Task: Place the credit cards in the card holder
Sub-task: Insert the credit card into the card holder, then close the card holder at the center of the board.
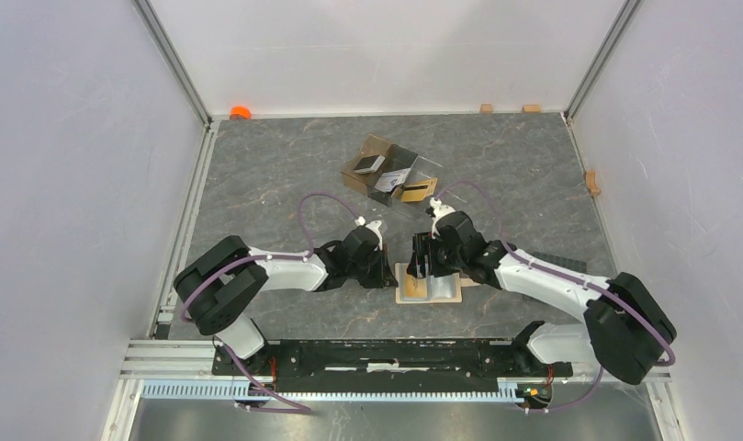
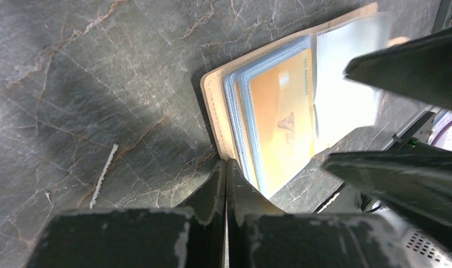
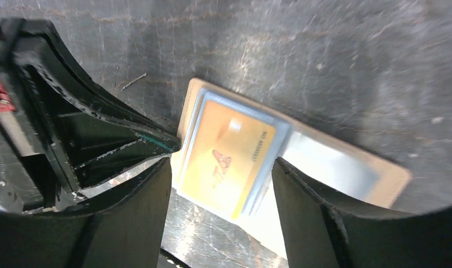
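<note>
Orange card (image 3: 234, 145) sits in open holder (image 1: 445, 292), left gripper (image 2: 226, 167) clamped on its edge, right gripper (image 3: 222, 167) released over it; cards (image 1: 368, 164) in box (image 1: 424, 167) beyond remain.

"A" mark on orange card (image 2: 279, 123)

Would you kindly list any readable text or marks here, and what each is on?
"A" (a large letter-like mark): on the orange-gold card in the card holder.
Small print along that card's edge: too blurred to read.
Nothing else legible.
</note>
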### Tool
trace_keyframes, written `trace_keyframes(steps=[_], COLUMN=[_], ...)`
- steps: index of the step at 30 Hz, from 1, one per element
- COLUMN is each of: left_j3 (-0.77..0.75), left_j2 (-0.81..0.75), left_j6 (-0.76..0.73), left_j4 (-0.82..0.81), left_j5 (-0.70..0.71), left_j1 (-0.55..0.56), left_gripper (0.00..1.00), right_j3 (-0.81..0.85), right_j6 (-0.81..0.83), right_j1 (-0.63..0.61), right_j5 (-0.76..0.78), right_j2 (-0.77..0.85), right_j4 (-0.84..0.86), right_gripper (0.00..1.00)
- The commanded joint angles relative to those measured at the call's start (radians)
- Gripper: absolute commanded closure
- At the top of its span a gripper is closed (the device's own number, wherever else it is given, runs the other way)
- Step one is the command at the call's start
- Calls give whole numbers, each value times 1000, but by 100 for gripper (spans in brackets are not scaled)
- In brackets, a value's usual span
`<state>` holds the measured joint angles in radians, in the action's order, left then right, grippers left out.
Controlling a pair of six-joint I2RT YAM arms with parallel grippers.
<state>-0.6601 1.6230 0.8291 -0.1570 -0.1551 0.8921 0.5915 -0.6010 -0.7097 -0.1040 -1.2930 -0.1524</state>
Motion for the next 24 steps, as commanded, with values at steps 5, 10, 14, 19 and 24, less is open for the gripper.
trace_keyframes(steps=[5,10,14,19,24], left_j3=[46,42,33,26,26], left_j2=[-46,-108,-148,-185,-204], left_j6=[-1,-5,-10,-18,-21], left_j4=[139,165,204,238,258], left_j5=[51,65,74,84,95], left_j1=[11,11,10,10,8], left_gripper=[80,54,40,37,37], right_j3=[111,32,-47,-138,-171], right_j6=[146,202,219,214,213], right_j1=[92,307,414,470,487], right_j5=[203,142,54,-21,-68], right_j2=[171,272,313,325,319], right_j4=[-254,-325,-332,-304,-276], right_gripper=[16,16,22,36,44])
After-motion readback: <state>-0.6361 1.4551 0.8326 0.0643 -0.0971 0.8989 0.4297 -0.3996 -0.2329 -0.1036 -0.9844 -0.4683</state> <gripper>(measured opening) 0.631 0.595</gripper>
